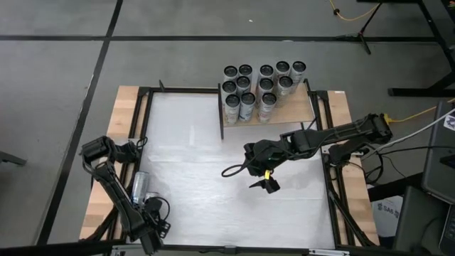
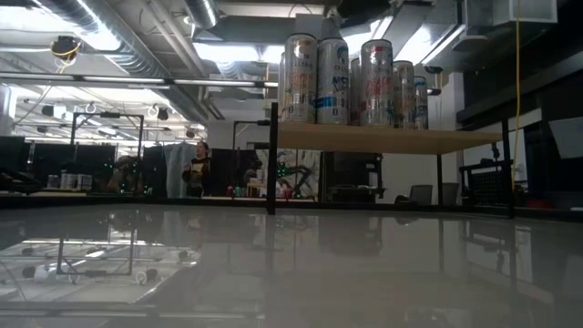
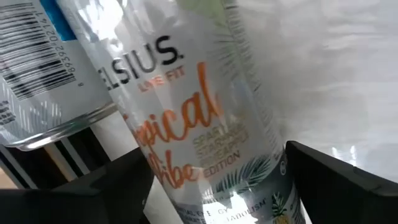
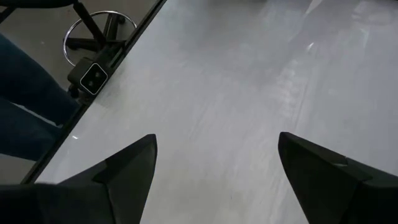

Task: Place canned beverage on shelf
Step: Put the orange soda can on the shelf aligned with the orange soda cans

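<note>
Can (image 1: 139, 185): lying at the table's left edge, between the left gripper's (image 3: 217, 186) spread fingers, contact unclear.
Right gripper (image 4: 214, 168): spread, empty, mid-table.
Shelf (image 1: 302, 108): far side, holding upright cans.

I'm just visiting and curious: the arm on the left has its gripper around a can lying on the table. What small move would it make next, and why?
Probably close the left gripper on the can. Its fingers stand either side of the can with gaps showing, so lifting now would likely leave it behind. The shelf comes afterwards.
</note>
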### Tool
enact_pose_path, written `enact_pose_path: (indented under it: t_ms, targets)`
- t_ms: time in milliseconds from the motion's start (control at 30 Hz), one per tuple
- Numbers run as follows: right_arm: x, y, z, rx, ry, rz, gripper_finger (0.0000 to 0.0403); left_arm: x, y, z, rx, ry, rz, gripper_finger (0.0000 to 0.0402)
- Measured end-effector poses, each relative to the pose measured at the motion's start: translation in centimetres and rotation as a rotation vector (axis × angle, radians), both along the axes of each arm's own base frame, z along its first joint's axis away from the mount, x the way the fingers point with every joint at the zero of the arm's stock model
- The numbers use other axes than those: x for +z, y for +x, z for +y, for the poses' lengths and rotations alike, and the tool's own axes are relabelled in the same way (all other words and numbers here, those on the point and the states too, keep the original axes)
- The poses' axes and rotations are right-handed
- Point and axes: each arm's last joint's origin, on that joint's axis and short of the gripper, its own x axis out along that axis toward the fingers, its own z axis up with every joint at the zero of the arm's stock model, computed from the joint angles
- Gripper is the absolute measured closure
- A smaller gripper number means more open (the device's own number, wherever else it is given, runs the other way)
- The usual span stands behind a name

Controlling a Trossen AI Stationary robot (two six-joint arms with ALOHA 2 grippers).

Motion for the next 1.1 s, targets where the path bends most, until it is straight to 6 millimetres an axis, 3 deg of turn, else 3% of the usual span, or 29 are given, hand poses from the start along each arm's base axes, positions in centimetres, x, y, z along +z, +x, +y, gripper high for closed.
enact_pose_path:
  t_ms: [300,533,833,1100]
  targets:
    - [-0.1,-0.1,-0.1,-0.002,-0.002,0.011,0.0079,0.1,1.6,0.6,0.041,0.014,-0.095,0.0147]
    - [-0.4,-0.5,-0.2,-0.010,-0.008,0.069,0.0079,0.2,5.1,1.8,0.038,0.066,-0.355,0.0154]
    - [-0.1,-1.0,-0.5,-0.088,0.018,0.121,0.0079,0.6,11.0,6.6,-0.054,0.339,-0.643,0.0154]
    - [0.1,-0.7,-2.6,-0.372,0.108,0.163,0.0079,1.8,16.0,11.4,-0.164,0.724,-0.826,0.0154]
